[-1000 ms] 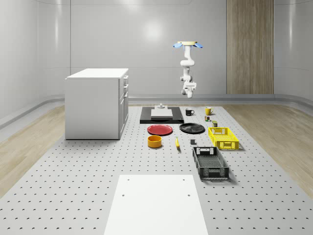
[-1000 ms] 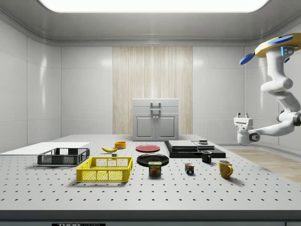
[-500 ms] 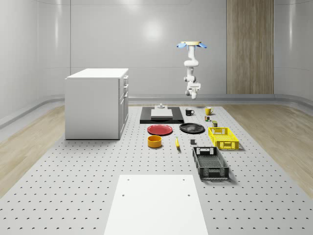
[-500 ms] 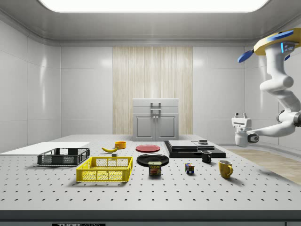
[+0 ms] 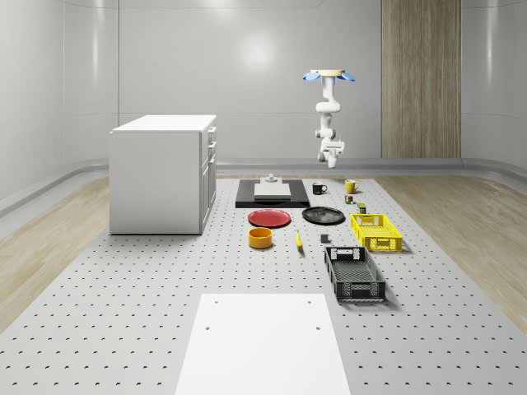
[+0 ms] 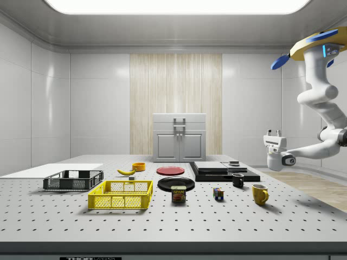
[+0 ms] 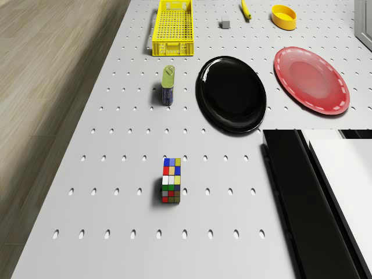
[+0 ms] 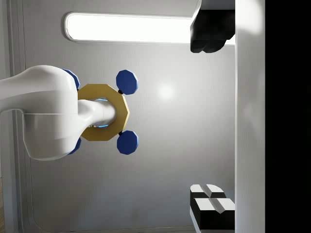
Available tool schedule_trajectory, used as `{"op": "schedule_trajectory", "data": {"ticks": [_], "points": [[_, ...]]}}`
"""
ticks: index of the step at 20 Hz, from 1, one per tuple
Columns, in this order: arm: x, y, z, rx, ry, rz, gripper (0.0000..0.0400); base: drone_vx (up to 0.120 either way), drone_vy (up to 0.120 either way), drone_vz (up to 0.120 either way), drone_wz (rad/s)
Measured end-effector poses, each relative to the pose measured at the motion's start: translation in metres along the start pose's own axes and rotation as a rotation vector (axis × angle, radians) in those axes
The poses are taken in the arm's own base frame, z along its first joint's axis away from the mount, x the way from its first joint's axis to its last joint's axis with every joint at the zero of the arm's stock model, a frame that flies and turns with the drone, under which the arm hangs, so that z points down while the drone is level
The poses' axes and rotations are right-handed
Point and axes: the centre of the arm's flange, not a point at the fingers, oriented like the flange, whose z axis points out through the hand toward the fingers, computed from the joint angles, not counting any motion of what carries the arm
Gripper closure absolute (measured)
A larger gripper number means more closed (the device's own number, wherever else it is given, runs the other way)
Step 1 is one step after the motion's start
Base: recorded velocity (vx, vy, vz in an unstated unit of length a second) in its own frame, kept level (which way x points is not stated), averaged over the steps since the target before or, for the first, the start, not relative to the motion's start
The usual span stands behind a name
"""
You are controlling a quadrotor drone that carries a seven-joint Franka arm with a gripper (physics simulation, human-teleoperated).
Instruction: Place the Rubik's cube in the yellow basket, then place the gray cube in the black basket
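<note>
Above table's far edge — hand [image 6: 274, 135] spread, empty; Rubik's cube [image 6: 218, 194] well below.

Looking along my end effector [image 8: 212, 126], I see its two dark fingertips [image 8: 210, 33] set wide apart, and past them my own white arm [image 8: 46, 119] running to my yellow drone body [image 8: 104, 119] with blue rotors [image 8: 127, 81], under a bright ceiling light [image 8: 129, 28].

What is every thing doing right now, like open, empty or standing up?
Rubik's cube, on the table, untouched.
gray cube, on the table, outside both baskets.
yellow basket, empty.
black basket, empty.
gripper, open, pointing up, holding nothing.
drone, hovering high by the table's end.
</note>
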Motion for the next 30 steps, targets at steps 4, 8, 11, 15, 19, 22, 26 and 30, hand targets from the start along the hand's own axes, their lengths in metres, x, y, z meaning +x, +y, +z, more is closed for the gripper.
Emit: {"op": "schedule_trajectory", "data": {"ticks": [4,8,11,15,19,22,26,30], "points": [[-0.003,-0.003,0.0,-0.031,0.035,-0.001,0.0,0.12,0.0,0.0,0.0],[-0.01,-0.009,0.001,-0.093,0.101,-0.002,0.0,0.12,0.0,0.0,0.0],[-0.019,-0.017,0.003,-0.176,0.188,-0.004,0.0,0.12,0.0,0.0,0.0],[-0.037,-0.035,0.014,-0.375,0.389,-0.009,0.0,0.12,0.0,-0.04,0.0],[-0.062,-0.059,0.049,-0.723,0.737,-0.018,0.0,0.12,0.0,-0.1,0.0],[-0.072,-0.068,0.096,-1.076,1.088,-0.026,0.0,0.12,0.0,-0.12,0.0],[-0.059,-0.054,0.157,-1.54,1.546,-0.035,0.0,0.12,0.0,-0.12,0.0],[-0.037,-0.032,0.186,-1.855,1.856,-0.044,0.0,0.12,0.0,-0.12,0.0]]}}
